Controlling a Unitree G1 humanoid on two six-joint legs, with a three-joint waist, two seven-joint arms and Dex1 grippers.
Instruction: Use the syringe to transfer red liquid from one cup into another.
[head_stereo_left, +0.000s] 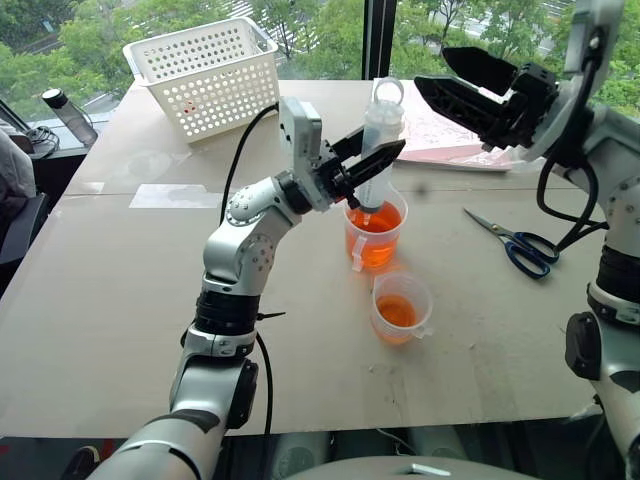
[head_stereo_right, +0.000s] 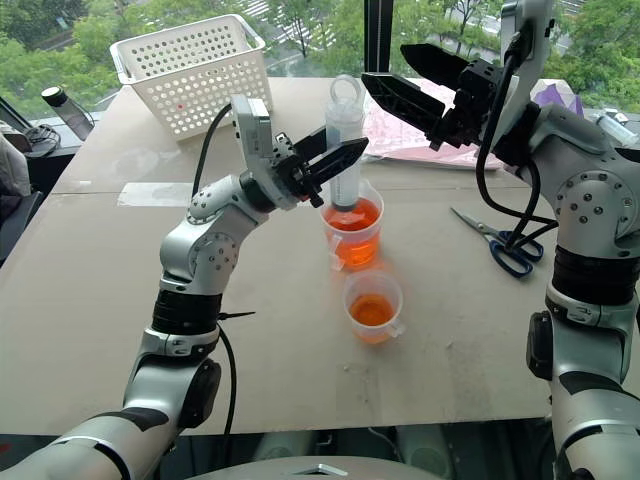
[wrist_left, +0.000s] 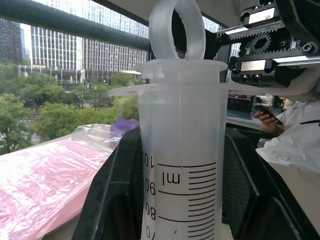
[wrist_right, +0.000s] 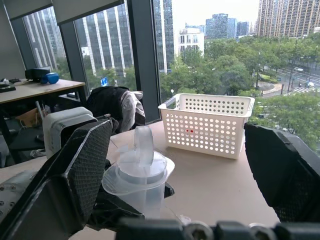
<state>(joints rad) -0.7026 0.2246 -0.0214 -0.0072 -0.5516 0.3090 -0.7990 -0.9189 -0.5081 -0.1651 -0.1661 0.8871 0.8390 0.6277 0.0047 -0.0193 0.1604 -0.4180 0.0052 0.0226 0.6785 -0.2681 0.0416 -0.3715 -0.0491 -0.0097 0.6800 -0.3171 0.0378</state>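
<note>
The large clear plastic syringe stands upright, tip dipped in the fuller clear cup of orange-red liquid, pinched at its barrel by the left gripper while the right gripper gapes near its ring-shaped plunger end; likely light, rigid and slick, best held mid-barrel; scale reads "ml".

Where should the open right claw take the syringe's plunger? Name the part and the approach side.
Take the ring at the plunger's top, from the right side. The syringe stands upright with its tip in the fuller cup, and the left claw is shut on the barrel, so the ring is the free part. The right claw hovers open beside it.
</note>
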